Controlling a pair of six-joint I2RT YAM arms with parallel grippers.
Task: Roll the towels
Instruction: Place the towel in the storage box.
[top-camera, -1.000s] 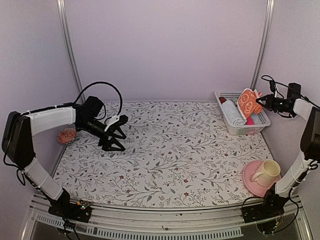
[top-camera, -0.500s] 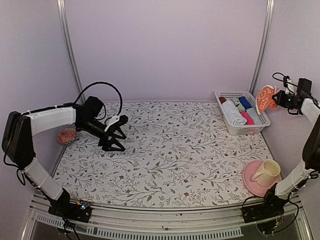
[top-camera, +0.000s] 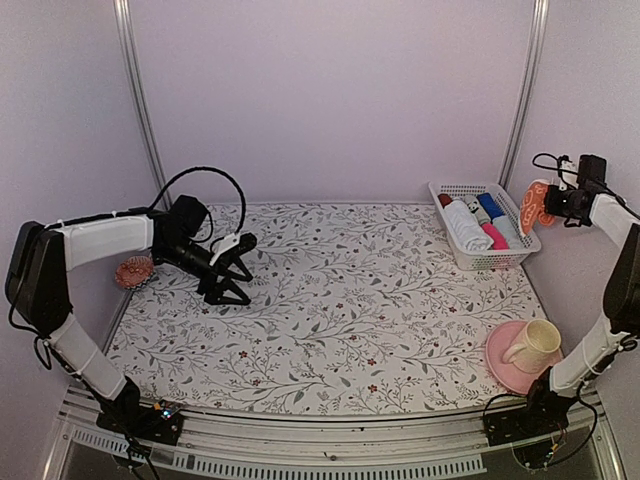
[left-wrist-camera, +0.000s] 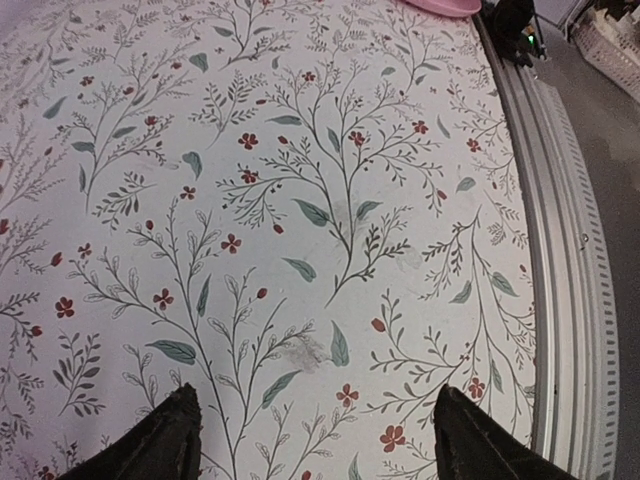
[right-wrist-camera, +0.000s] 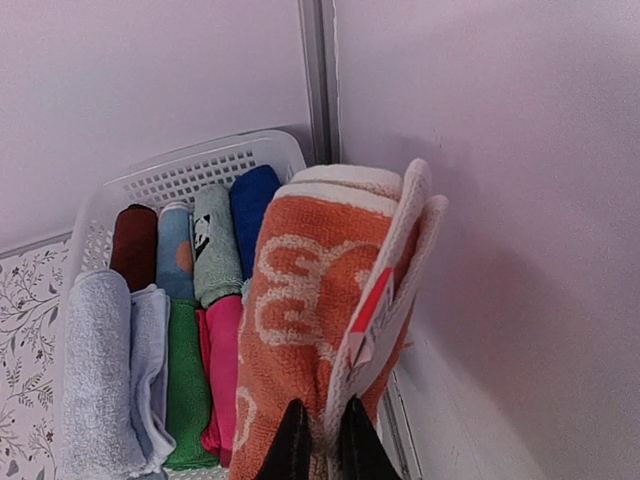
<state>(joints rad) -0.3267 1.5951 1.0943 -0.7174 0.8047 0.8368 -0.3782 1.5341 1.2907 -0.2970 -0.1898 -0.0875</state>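
One orange-red towel (right-wrist-camera: 305, 300) with white printed figures hung folded in the air, pinched at its lower edge by the right gripper (right-wrist-camera: 322, 438), whose jaws were closed on the cloth. In the top view this towel (top-camera: 535, 206) hung off the table, just beside the right rim of the white basket (top-camera: 489, 261) and close to the right side wall, with the right gripper (top-camera: 548, 204) reaching it from the right. One light blue towel (right-wrist-camera: 98, 375) lay rolled in the left part of the basket (right-wrist-camera: 180, 165), touching a green cloth (right-wrist-camera: 188, 385) beside it; in the top view it (top-camera: 462, 226) appeared pale. Several further rolled cloths filled the basket: dark red (right-wrist-camera: 134, 245), dark blue (right-wrist-camera: 254, 205) and pink (right-wrist-camera: 222, 350). The left gripper (top-camera: 237, 271) stood low over the floral tablecloth (top-camera: 350, 300) at the left side, well apart from both towels, jaws spread wide and holding nothing. The left wrist view showed its fingertips (left-wrist-camera: 165, 445) above bare tablecloth (left-wrist-camera: 320, 200). A cream cup (top-camera: 534, 343) sat on a pink saucer (top-camera: 503, 372) near the right arm's base.
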